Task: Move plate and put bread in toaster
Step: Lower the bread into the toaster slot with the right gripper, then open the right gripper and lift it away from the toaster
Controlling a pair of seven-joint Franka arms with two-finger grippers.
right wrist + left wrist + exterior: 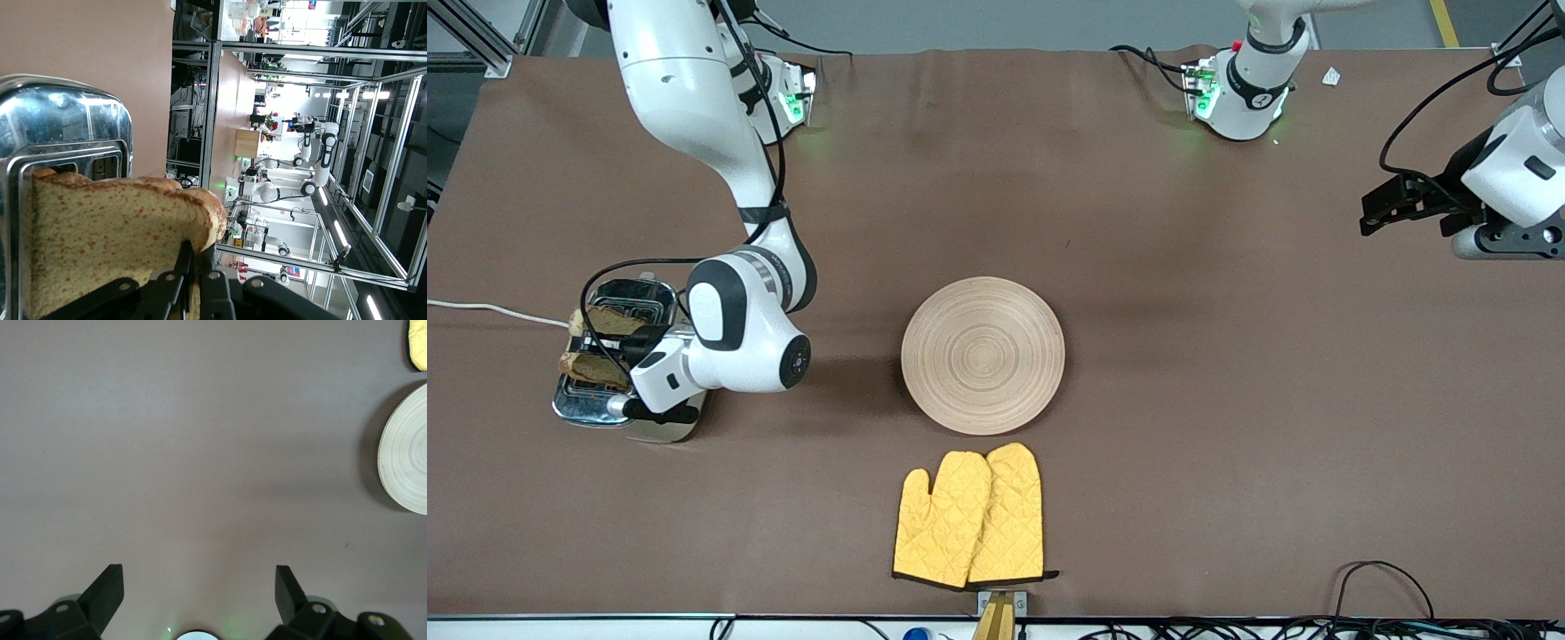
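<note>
My right claw (190, 283) pinching bread (120, 233) over toaster (618, 356); slice already in slot, claw holding still. Left claw (199, 597) spread, waiting.

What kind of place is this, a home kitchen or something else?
Likely a robotics lab, not a kitchen: a cloth-covered table carries two arm bases, the toaster is a prop, and metal framing with more robots shows in the right wrist view.

Chrome two-slot toaster sits at right arm's end of the brown counter (1183, 400), brown wholegrain bread slices (600, 322) in its slots. Round light-wood grooved plate (983, 356) mid-counter, well apart from toaster. Yellow quilted oven mitts (969, 517) just beside plate, nearer the front camera.
</note>
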